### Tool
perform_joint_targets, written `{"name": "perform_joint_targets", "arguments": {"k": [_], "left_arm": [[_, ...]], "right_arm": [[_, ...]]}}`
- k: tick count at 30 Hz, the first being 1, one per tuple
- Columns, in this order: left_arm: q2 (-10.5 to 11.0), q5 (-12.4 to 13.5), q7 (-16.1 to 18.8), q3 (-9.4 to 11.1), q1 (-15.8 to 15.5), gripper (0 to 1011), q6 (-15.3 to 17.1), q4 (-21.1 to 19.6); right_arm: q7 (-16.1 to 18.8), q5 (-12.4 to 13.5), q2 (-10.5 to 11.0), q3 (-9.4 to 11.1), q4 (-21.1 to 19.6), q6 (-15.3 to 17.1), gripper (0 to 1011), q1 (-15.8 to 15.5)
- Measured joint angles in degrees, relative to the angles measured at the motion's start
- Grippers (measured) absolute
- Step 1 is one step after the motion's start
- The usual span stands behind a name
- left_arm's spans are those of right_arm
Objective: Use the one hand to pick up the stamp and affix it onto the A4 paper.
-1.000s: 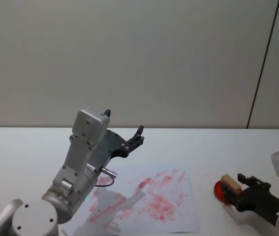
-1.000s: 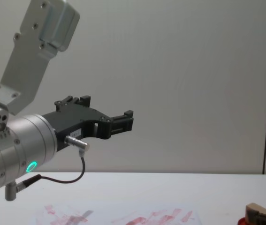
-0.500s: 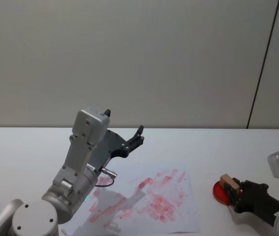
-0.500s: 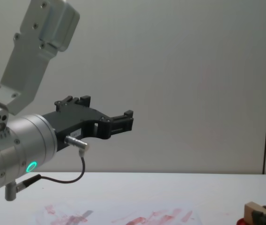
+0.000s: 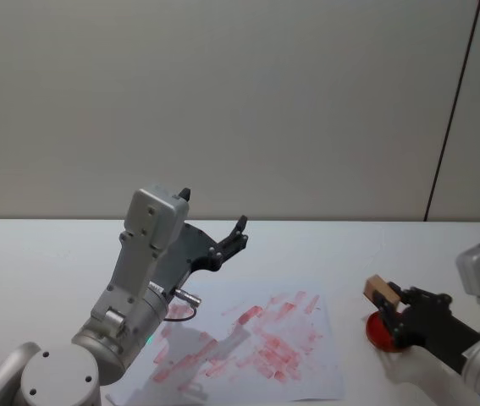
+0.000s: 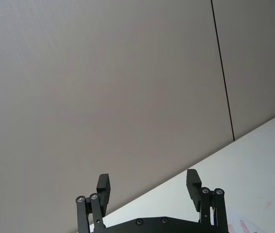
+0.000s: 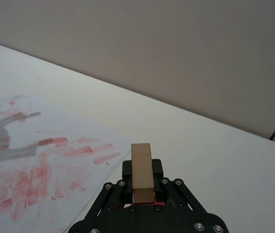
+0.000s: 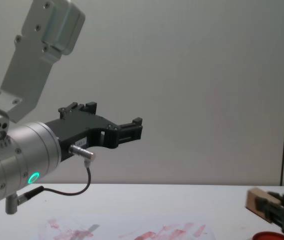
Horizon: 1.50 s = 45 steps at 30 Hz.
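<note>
One stamp (image 5: 380, 293), clamped in the right hand (image 5: 388, 305), has been lifted off the ink pad (image 5: 377, 335), ready for the A4 paper (image 5: 256, 345) at nine o'clock; left gripper (image 5: 214, 216) parked, open.

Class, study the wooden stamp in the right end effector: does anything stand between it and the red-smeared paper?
Nothing visible does. The right end effector grips the stamp, lifted above the red ink pad; only bare table separates it from the A4 paper. The left end effector hangs open, raised at the paper's left.
</note>
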Motion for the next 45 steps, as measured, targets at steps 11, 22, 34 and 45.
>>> {"name": "perform_joint_targets", "arguments": {"k": [11, 22, 34, 45], "left_arm": [[0.0, 0.0, 0.0, 0.0, 0.0, 1002, 0.0, 0.0], [0.0, 0.0, 0.0, 0.0, 0.0, 1002, 0.0, 0.0], [0.0, 0.0, 0.0, 0.0, 0.0, 1002, 0.0, 0.0], [0.0, 0.0, 0.0, 0.0, 0.0, 1002, 0.0, 0.0]], "right_arm": [[1.5, -1.5, -2.7, -2.1, -0.7, 0.3, 216, 1.9], [2.1, -3.5, -5.8, -4.5, 2.0, 1.5, 216, 3.9], [2.5, -5.9, -8.4, -6.6, 5.6, 2.1, 216, 5.6], [2.2, -7.1, -9.7, -7.7, 8.3, 2.4, 216, 6.4]]}}
